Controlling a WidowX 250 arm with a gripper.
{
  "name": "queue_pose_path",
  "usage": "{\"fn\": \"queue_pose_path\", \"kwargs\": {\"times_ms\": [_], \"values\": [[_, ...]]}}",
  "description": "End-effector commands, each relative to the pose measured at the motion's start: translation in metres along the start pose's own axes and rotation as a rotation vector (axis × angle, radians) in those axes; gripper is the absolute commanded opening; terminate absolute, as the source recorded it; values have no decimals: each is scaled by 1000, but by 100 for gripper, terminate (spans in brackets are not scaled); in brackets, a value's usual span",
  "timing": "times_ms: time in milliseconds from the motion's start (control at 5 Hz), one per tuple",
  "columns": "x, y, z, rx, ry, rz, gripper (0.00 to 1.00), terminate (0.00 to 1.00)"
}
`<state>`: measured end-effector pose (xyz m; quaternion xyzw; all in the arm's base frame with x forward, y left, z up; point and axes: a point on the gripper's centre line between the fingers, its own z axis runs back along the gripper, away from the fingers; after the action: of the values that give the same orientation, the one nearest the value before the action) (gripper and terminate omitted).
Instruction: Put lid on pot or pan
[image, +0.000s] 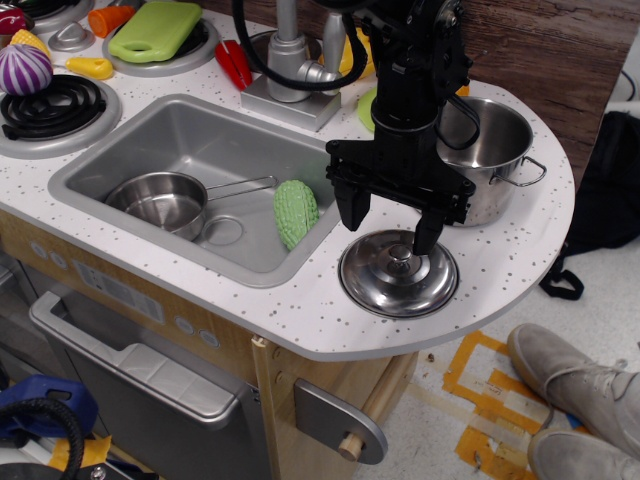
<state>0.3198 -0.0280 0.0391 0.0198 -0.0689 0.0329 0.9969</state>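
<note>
Speckled white bench (500, 262) curves to a rounded end; lid (398, 273) lies near that edge, just before the pot (487, 150); claw (393, 222) spread above the lid's knob.

White speckled toy-kitchen counter (500, 270) on a wooden cabinet (300, 400) with a grey oven-door handle (130, 355); dark wood-plank wall (560, 50) behind; pale floor (450, 440) marked with yellow tape (480, 370).
</note>
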Motion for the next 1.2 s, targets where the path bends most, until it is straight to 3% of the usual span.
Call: {"fn": "queue_pose_path", "kwargs": {"times_ms": [0,1000], "values": [[0,0,0,0,0,0,100,0],[3,-1,-21,-14,-41,11,100,0]]}}
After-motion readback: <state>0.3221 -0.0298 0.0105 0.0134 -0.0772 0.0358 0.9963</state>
